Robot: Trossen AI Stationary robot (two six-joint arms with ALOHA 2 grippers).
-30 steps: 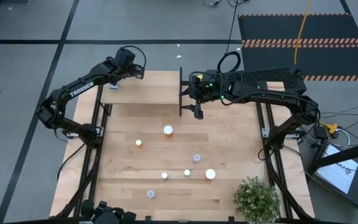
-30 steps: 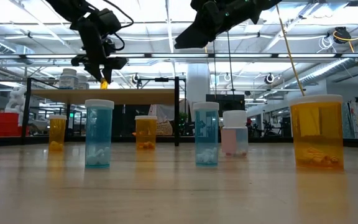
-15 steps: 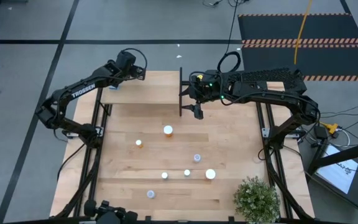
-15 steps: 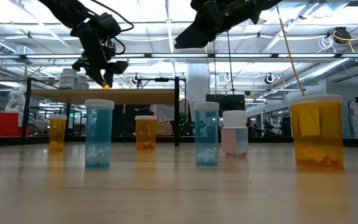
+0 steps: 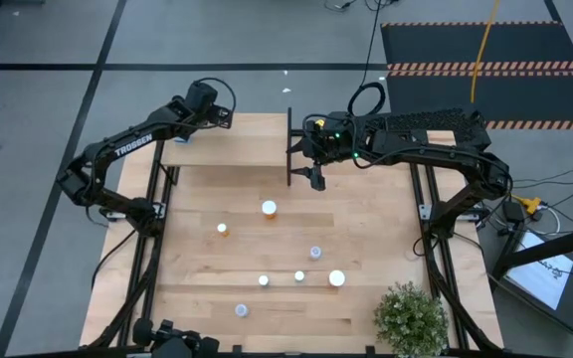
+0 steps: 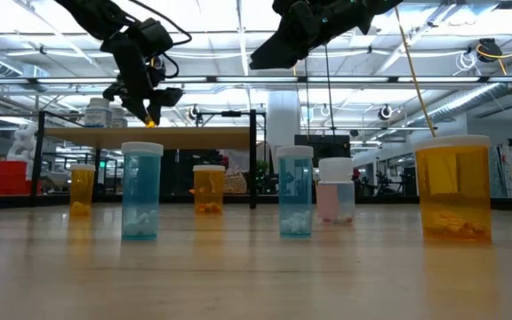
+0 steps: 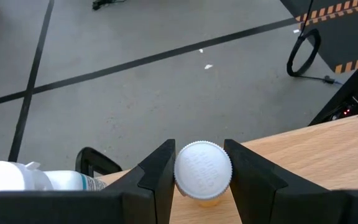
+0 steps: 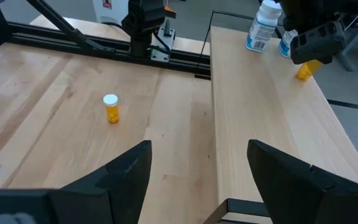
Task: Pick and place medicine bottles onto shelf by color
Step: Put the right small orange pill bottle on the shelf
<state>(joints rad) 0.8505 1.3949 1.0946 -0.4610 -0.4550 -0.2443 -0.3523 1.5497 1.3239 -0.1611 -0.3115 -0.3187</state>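
One orange bottle (image 7: 203, 171) pinched in left end effector (image 7: 199, 175), hovering over shelf (image 5: 229, 149) for colour grouping; right end effector (image 8: 194, 163) gaping, idling.

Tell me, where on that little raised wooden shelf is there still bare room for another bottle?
Most of the raised light-wood shelf is bare, from the black upright panel toward its far end. That end is crowded: two white bottles stand there, and the left gripper holds an orange white-capped bottle beside them. The right gripper hangs open near the panel.
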